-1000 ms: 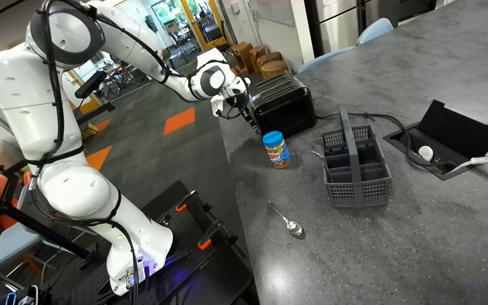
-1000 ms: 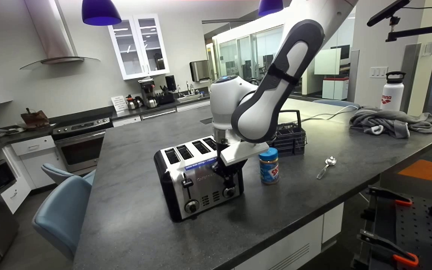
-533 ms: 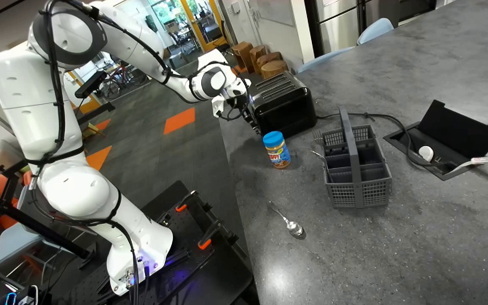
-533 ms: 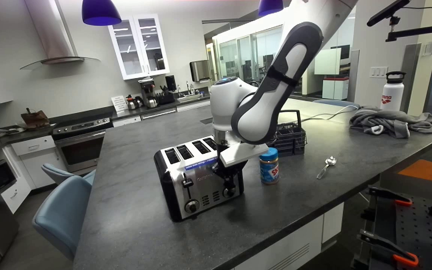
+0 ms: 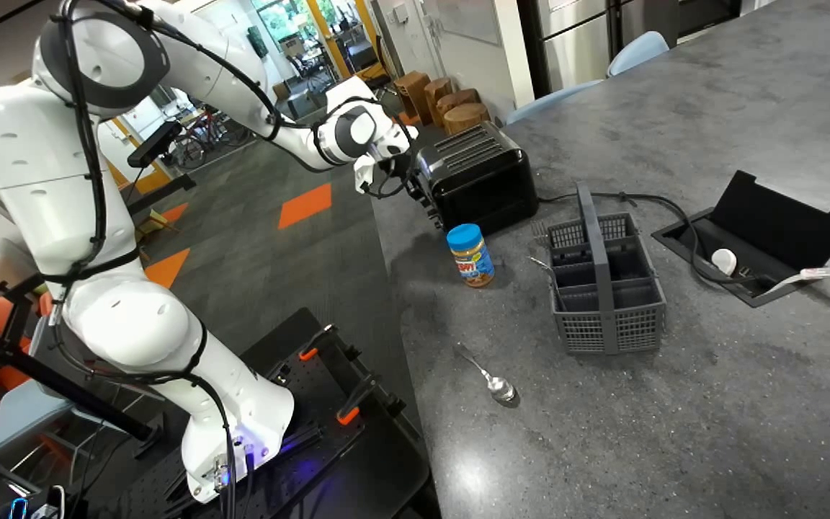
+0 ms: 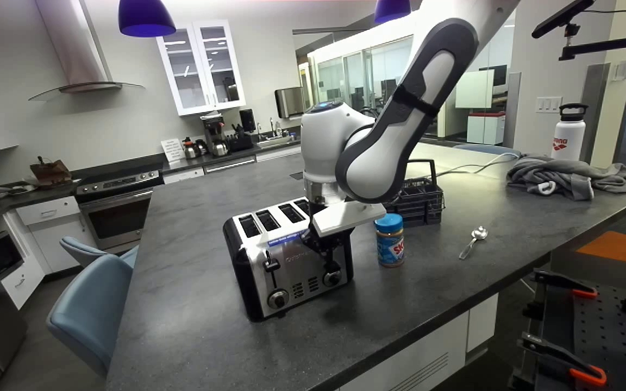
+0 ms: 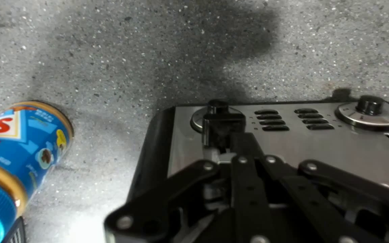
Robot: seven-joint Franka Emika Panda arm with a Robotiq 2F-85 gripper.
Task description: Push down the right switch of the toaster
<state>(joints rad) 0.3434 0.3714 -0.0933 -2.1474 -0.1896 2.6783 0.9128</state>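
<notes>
I've eased the gripper point(image 6: 330, 260) up in front of the toaster point(image 6: 288, 266), fingers point(image 7: 247, 146) seemingly together, empty; push probably done.

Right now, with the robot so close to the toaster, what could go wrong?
The tool might slip and bump the knob right by it. A hard push could maybe slide the toaster, which sits on the counter. And the blue-lidded jar stands close beside the toaster, so a sideways swing might knock it over.
</notes>
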